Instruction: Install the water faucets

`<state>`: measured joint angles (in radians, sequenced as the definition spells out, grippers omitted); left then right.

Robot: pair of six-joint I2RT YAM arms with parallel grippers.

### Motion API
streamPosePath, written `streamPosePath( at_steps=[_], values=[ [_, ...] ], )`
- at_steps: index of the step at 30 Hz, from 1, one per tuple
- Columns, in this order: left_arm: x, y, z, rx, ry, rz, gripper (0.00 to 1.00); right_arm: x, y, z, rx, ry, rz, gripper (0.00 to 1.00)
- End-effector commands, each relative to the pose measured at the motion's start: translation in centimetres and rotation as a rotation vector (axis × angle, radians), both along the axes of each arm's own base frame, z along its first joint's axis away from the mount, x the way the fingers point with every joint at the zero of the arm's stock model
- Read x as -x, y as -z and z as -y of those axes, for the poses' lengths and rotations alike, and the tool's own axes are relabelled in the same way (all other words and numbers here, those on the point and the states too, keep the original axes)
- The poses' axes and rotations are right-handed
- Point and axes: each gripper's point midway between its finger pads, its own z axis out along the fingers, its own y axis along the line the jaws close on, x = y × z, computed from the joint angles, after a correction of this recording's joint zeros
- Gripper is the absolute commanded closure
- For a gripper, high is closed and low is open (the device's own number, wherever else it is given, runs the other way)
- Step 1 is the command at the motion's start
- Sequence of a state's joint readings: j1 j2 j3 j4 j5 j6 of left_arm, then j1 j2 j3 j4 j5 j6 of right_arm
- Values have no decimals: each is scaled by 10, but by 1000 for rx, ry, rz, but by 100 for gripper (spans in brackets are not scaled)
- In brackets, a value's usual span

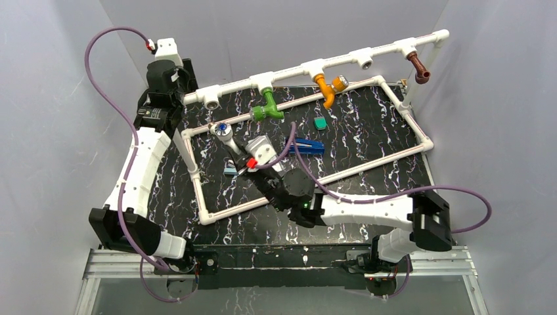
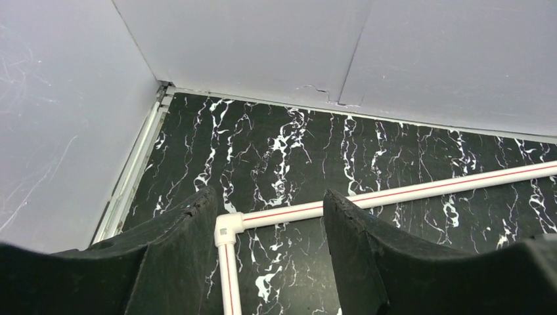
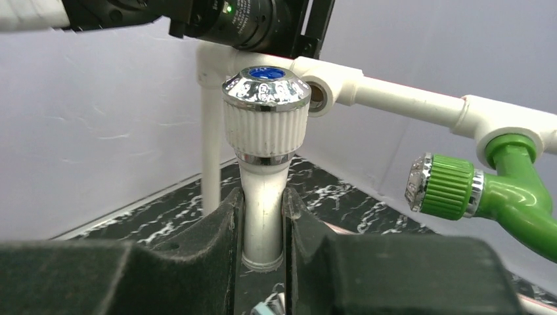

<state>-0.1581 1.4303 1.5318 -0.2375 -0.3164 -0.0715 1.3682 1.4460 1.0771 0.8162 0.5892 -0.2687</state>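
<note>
The right gripper [image 3: 263,213] is clamped on the white faucet [image 3: 266,125], holding it near the empty tee [image 3: 317,95] beside the fitted green faucet [image 3: 506,190], presumably for fitting there, while the left gripper [image 2: 269,223], jaws apart and empty, hangs over the frame [image 2: 226,230].

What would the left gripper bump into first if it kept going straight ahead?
Probably the corner elbow of the white pipe frame, which shows right between the open left gripper's fingers, or the black table just beside it; depth is unclear.
</note>
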Motion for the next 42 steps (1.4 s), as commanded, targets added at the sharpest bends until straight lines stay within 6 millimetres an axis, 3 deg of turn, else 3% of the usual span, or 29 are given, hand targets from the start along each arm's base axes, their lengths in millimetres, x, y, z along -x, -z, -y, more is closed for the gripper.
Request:
streamPosePath(
  at_steps=[1, 10, 20, 26, 42],
  values=[
    [29, 42, 2, 8, 29, -167, 43, -8, -51, 23, -123, 175, 96, 99],
    [48, 53, 4, 35, 40, -206, 45, -2, -55, 18, -12, 215, 164, 99],
    [66, 66, 2, 55, 23, -243, 48, 19, -49, 4, 269, 304, 346, 99],
    [68, 68, -1, 51, 10, -247, 48, 20, -44, 0, 392, 398, 431, 99],
    [70, 77, 2, 58, 20, -286, 47, 10, -46, -12, 393, 420, 410, 99]
  ],
)
